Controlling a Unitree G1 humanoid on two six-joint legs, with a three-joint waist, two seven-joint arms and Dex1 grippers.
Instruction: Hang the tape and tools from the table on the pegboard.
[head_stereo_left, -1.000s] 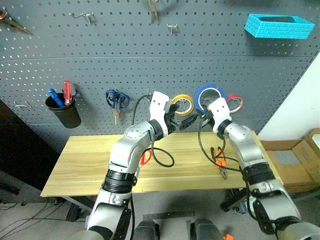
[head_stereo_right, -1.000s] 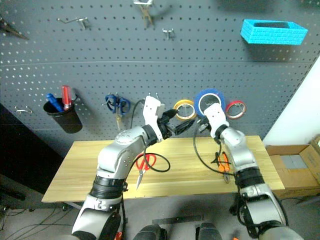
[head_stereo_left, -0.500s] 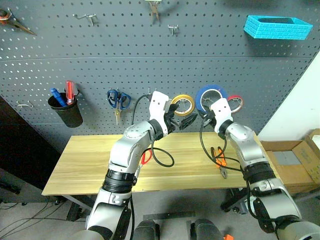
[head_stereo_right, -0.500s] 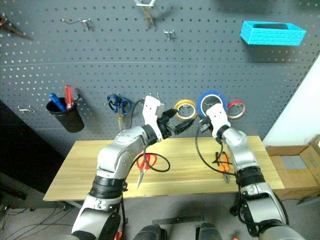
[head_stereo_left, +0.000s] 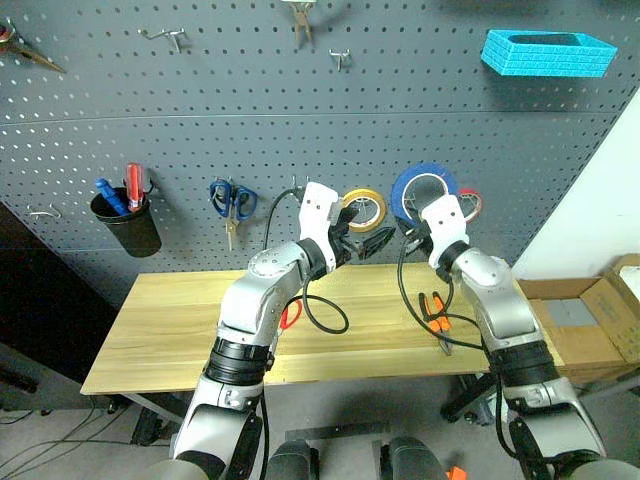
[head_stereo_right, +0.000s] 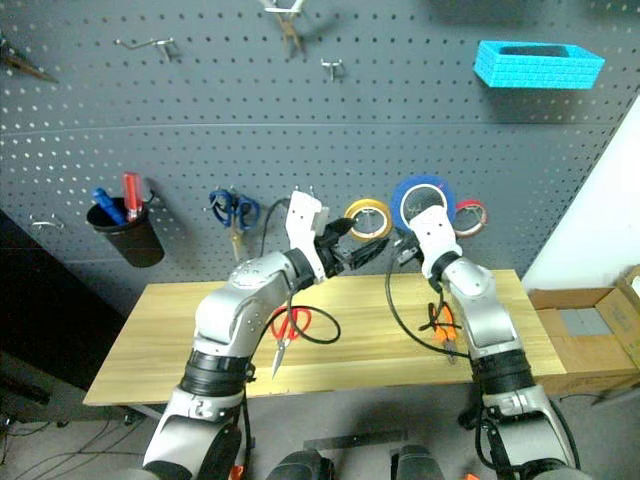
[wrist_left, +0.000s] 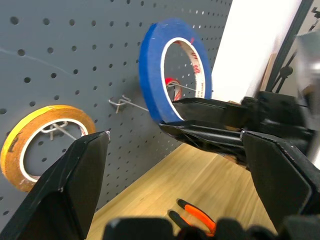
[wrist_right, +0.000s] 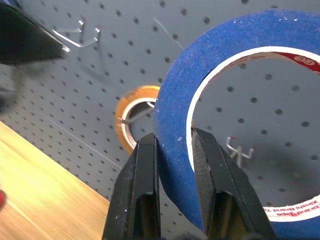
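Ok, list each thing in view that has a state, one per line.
blue tape: gripped, held up at the pegboard, not yet hung
right end effector: shut on the blue tape
left end effector: open, empty
yellow tape: hanging on a hook
red-handled scissors: lying on the table
pliers: lying on the table

You can count three rolls of tape: one blue roll (head_stereo_left: 423, 193), one yellow roll (head_stereo_left: 364, 209) and one red roll (head_stereo_left: 468, 204). You see two pairs of scissors, the blue scissors (head_stereo_left: 232, 201) and the red scissors (head_stereo_right: 287, 331).
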